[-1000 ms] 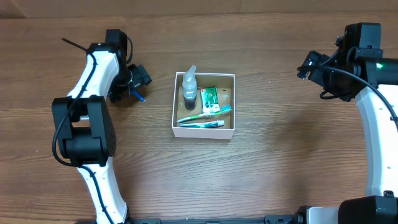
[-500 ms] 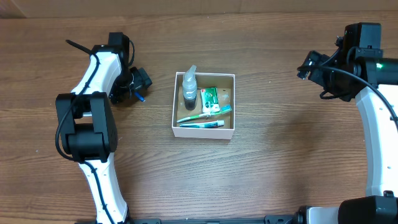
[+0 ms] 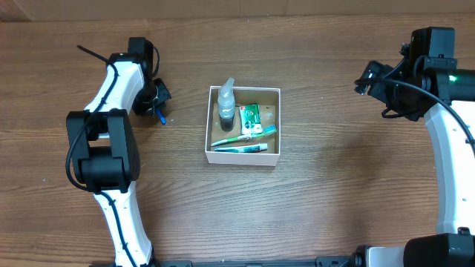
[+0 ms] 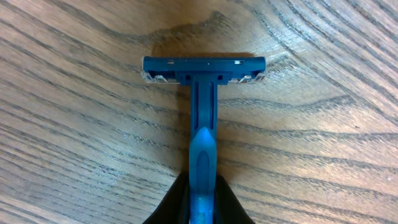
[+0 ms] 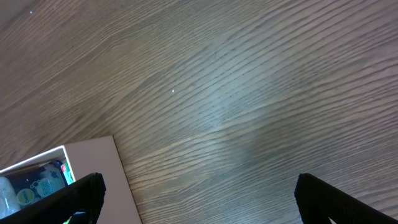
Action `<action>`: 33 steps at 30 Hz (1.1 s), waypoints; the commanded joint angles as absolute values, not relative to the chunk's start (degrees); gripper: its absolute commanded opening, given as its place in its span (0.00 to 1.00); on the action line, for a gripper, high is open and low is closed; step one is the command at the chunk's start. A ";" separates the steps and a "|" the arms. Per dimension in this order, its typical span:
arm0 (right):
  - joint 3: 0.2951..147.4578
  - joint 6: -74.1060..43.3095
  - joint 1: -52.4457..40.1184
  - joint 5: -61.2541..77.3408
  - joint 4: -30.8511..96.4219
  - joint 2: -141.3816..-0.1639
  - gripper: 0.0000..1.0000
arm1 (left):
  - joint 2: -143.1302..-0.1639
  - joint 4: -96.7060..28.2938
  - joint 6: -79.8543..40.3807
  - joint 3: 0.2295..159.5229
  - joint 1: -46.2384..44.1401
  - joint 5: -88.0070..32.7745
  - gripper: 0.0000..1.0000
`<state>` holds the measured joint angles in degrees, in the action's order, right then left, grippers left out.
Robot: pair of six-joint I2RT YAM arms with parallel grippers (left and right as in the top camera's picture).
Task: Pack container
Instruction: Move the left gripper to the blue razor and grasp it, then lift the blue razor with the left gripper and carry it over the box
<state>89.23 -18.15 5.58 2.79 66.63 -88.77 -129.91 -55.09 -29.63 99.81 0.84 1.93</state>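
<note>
Brown wooden worktop, left gripper left of the white container, jaws pinching a blue razor, right gripper right of the container, jaws spread wide, container sitting between them.

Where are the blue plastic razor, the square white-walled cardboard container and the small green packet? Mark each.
blue plastic razor [image 4: 203, 118]: left wrist view, on its handle.
square white-walled cardboard container [image 3: 243, 158]: overhead view, on its near wall.
small green packet [image 3: 249, 113]: overhead view, on its top face.

Square shallow container, white walls, brown floor, open-topped, upright
</note>
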 commanded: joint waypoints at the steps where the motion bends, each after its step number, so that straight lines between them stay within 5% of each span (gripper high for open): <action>1: 89.86 -18.00 5.65 3.07 66.35 -88.51 1.00 | -133.29 -57.25 -25.76 99.50 0.62 -1.23 0.07; 18: 89.86 -18.00 5.65 3.05 66.32 -88.51 1.00 | -114.69 -73.45 -10.04 113.32 -1.74 -4.58 0.12; 33: 89.86 -18.00 5.65 3.07 66.35 -88.51 1.00 | -104.73 -78.06 24.62 110.37 -27.29 -5.39 0.11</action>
<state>89.23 -18.15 5.58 2.76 66.65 -88.77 -103.48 -76.90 13.87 112.51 -23.97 -8.16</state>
